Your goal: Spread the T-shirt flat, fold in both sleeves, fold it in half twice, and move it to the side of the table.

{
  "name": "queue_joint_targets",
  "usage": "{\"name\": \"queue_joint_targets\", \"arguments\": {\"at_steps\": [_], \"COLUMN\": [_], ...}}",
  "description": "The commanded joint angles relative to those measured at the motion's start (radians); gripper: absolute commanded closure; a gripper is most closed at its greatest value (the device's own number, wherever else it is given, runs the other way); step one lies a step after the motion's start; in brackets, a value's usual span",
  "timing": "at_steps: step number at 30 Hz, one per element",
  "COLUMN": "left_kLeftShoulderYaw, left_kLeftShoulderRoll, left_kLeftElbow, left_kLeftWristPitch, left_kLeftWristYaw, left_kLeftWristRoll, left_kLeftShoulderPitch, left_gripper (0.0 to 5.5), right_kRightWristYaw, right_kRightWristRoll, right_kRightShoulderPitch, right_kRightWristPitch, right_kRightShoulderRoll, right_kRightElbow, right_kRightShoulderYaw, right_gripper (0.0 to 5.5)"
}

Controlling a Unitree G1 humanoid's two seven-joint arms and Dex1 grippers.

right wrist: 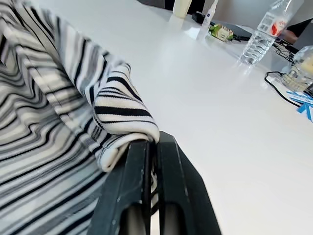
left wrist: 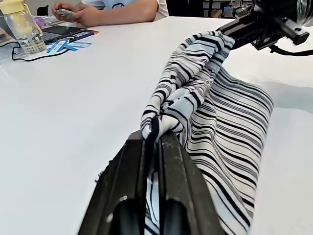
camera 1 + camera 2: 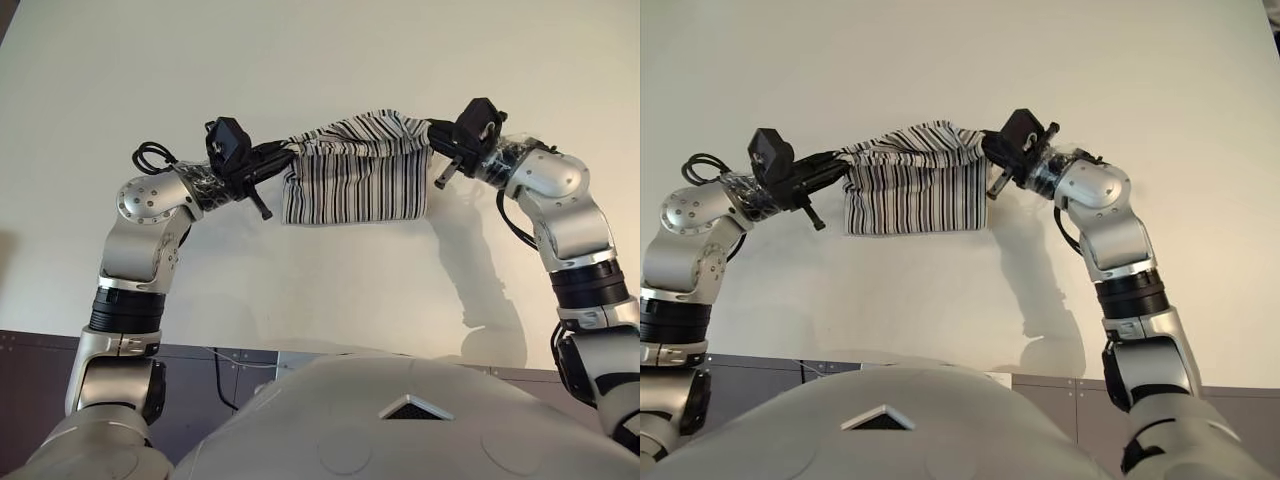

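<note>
A black-and-white striped T-shirt [image 3: 353,175] hangs folded above the white table [image 3: 320,60], held up by its two upper corners. My left gripper [image 3: 290,150] is shut on the left corner, and in the left wrist view the bunched cloth [image 2: 164,115] sits pinched between its black fingers [image 2: 132,196]. My right gripper [image 3: 432,135] is shut on the right corner, with a fold of the shirt [image 1: 122,112] clamped in its fingers [image 1: 168,186]. The lower edge of the shirt [image 3: 915,228] hangs straight, close to the tabletop.
At the far side of the table are a clear water bottle [image 1: 261,34], a yellow-capped bottle [image 2: 22,27], cables and papers [image 2: 68,45]. A person's hands [image 2: 78,12] rest there too. White tabletop lies open all around the shirt.
</note>
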Motion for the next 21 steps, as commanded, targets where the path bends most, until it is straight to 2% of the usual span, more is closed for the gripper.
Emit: {"name": "queue_joint_targets", "arguments": {"at_steps": [1,5,6,10,15,18,21], "left_kLeftShoulderYaw": [0.019,-0.020,-0.024,-0.015,0.021,0.038,0.050], "left_kLeftShoulderRoll": [-0.013,-0.054,-0.069,-0.117,-0.162,-0.215,-0.243], "left_kLeftElbow": [0.088,0.241,0.279,0.382,0.511,0.645,0.796], "left_kLeftWristPitch": [-0.018,-0.087,-0.110,-0.184,-0.227,-0.221,-0.201], "left_kLeftWristYaw": [0.000,0.027,0.036,0.046,0.101,0.188,0.315], "left_kLeftWristRoll": [0.047,0.148,0.169,0.211,0.233,0.257,0.310], "left_kLeftShoulderPitch": [-0.036,-0.094,-0.110,-0.162,-0.224,-0.302,-0.363], "left_gripper": [5.40,5.40,5.03,4.36,3.61,3.42,3.42], "right_kRightWristYaw": [-0.008,-0.056,-0.068,-0.109,-0.155,-0.279,-0.417], "right_kRightWristRoll": [-0.045,-0.130,-0.148,-0.189,-0.212,-0.175,-0.105], "right_kRightShoulderPitch": [-0.029,-0.032,-0.034,-0.058,-0.099,-0.190,-0.326], "right_kRightWristPitch": [0.010,0.004,0.000,-0.018,-0.049,0.002,0.049], "right_kRightShoulderRoll": [0.055,0.075,0.075,0.079,0.154,0.245,0.293], "right_kRightElbow": [0.020,0.082,0.098,0.159,0.252,0.439,0.674], "right_kRightShoulderYaw": [0.031,0.040,0.034,0.004,0.005,-0.086,-0.230], "right_gripper": [5.40,5.40,5.40,5.40,4.45,3.93,3.93]}}
